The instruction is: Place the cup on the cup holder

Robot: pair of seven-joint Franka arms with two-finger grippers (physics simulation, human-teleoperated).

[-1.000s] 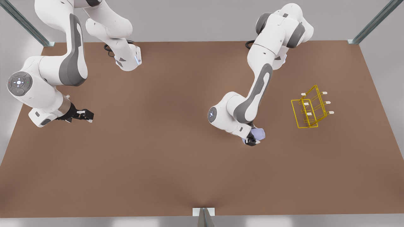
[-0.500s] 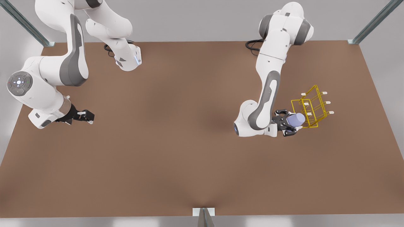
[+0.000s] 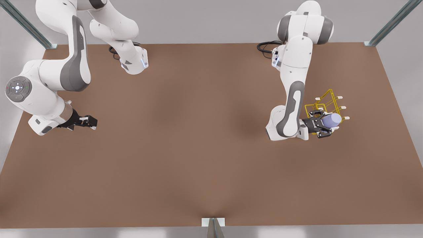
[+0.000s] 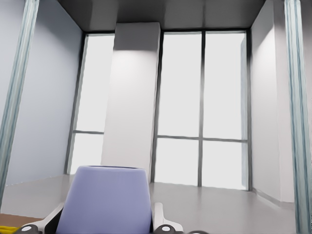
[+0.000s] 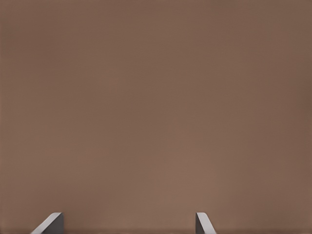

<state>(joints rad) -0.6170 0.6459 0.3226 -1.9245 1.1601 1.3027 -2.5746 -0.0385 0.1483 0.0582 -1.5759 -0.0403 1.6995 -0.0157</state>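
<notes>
Left gripper [image 3: 325, 127] clamped on small pale lavender tapered cup [image 3: 330, 119], upside down over yellow thin-wire cup holder [image 3: 325, 104], at holder's 6 o'clock edge. Carry done; seating on prong and release left. Right gripper [image 3: 88, 121] waits at table's 9 o'clock side, fingers apart.

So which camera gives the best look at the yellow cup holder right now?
The front view: the cup holder shows its frame and white-capped prongs there, partly behind the cup held by the left gripper. The left wrist view catches just a yellow sliver. The right wrist view faces bare table.
</notes>
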